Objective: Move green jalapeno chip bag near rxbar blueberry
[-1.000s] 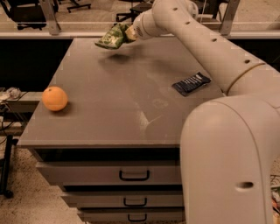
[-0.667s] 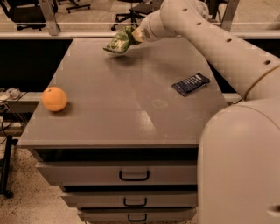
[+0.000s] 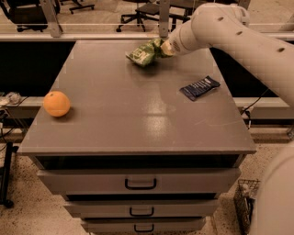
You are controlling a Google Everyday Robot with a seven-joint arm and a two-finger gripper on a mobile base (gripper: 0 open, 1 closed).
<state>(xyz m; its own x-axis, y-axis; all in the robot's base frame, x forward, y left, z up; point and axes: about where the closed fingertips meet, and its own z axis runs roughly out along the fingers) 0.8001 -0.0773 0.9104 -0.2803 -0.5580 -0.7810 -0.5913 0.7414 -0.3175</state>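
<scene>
- Camera view, the grip: my tool (image 3: 164, 46) is over the far edge of the worktop, at the end of the white jointed arm (image 3: 239, 39). It is clamped on the right end of the crinkly light-green jalapeno chip bag (image 3: 143, 53). The bag hangs out to the left of it, tilted, and as far as I can judge just clear of the surface.
- Camera view, the goal: the small flat navy-blue rxbar blueberry (image 3: 200, 87) lies askew on the right side of the worktop. It is closer to the camera than the bag and apart from it.
- Risk one: the hold is on one end of a slick, puffy packet. A quick swing could let the bag slip out or rotate, and so near the back edge it might drop off the far side.
- Risk two: if I come down too close to the bar, the trailing bag or the wrist could nudge it. The bar lies close to the right edge and is light, so it could slide off.
- Risk three: carried too low, the loose end may drag and twist the bag in the grip.
- Surface: the smooth grey worktop (image 3: 115, 124) has a dull sheen and offers little friction. It tops a cabinet of grey drawers (image 3: 140, 182) with dark handles. A round orange fruit (image 3: 57, 103) sits far left, well out of the path.
- Room: dark office chairs (image 3: 138, 11) stand beyond a rail, and a wire basket (image 3: 245, 202) rests on the speckled floor at lower right.
</scene>
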